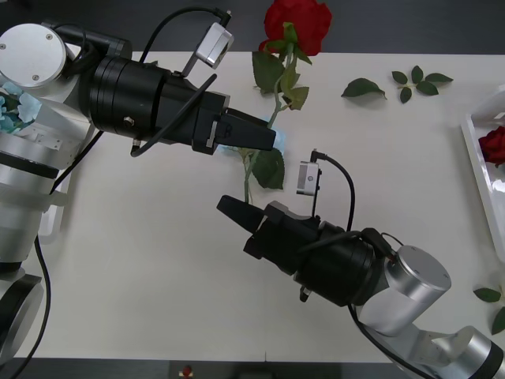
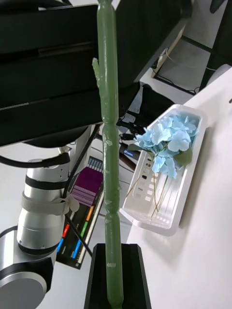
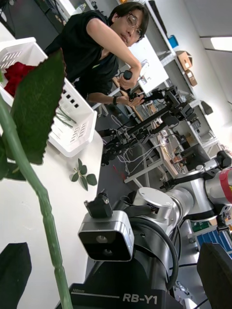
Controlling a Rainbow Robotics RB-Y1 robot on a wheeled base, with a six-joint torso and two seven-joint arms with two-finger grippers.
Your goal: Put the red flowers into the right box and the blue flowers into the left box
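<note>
Red rose [image 1: 297,24] is held up above the far edge of the white table [image 1: 158,268], its bloom hanging over that edge and its green stem [image 1: 251,178] running back toward the table's middle. Both arms meet on that stem. The left gripper [image 1: 264,136] reaches in from the robot's left with its black fingers open around the stem, among the leaves below the bloom. The right gripper [image 1: 233,210] comes up from the near right, its fingertip at the stem's lower end; the right wrist view shows the stem [image 2: 108,159] rising out of a black finger [image 2: 116,275], and that gripper pinches it.

Away from the rose on the robot's right, the glossy white right box [image 1: 473,158] sits at the table's edge with another red rose [image 1: 495,145] inside. At the opposite, left edge, the translucent left box [image 2: 186,193] holds pale-blue flowers [image 2: 169,140]. Loose green leaf sprigs [image 1: 418,81] lie on the table between the rose and the right box.
</note>
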